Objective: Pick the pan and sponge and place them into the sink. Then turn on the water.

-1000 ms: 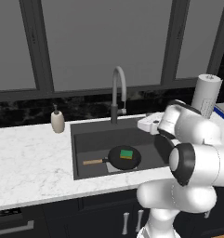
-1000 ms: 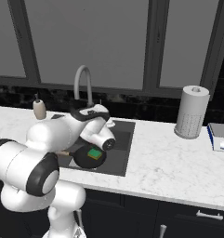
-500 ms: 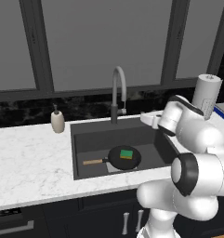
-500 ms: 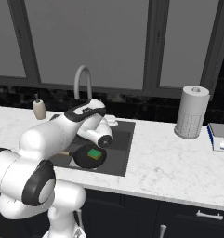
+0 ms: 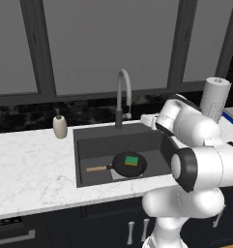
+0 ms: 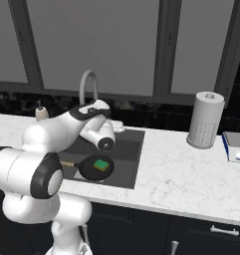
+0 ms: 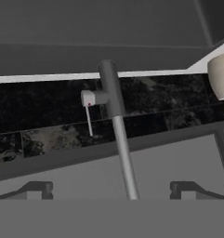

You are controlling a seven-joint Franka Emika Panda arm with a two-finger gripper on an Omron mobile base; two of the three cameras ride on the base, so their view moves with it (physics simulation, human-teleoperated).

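Observation:
The black pan point(image 5: 129, 165) point(image 6: 95, 169) lies on the floor of the dark sink point(image 5: 96, 145) point(image 6: 127, 149), its wooden handle pointing left. The green sponge point(image 5: 132, 160) point(image 6: 101, 164) rests inside the pan. My gripper point(image 5: 145, 119) point(image 6: 116, 126) point(image 7: 112, 189) is open with nothing between its fingers, and it hovers at the sink's back right, facing the faucet. The grey gooseneck faucet point(image 5: 123, 97) point(image 6: 88, 87) point(image 7: 111, 95) appears upside down in the rolled hand view, with its small lever point(image 7: 88, 113) beside the dark base. No water runs from the spout.
A beige soap dispenser point(image 5: 60, 127) point(image 6: 40, 113) point(image 7: 220, 76) stands left of the faucet. At the right of the white marble counter point(image 5: 31, 169) point(image 6: 181, 169) a paper towel roll point(image 5: 214, 99) point(image 6: 205, 119) stands upright. Dark windows rise behind the counter.
My hand has swung up and back from above the sink's right side toward the faucet. Pan and sponge have not moved.

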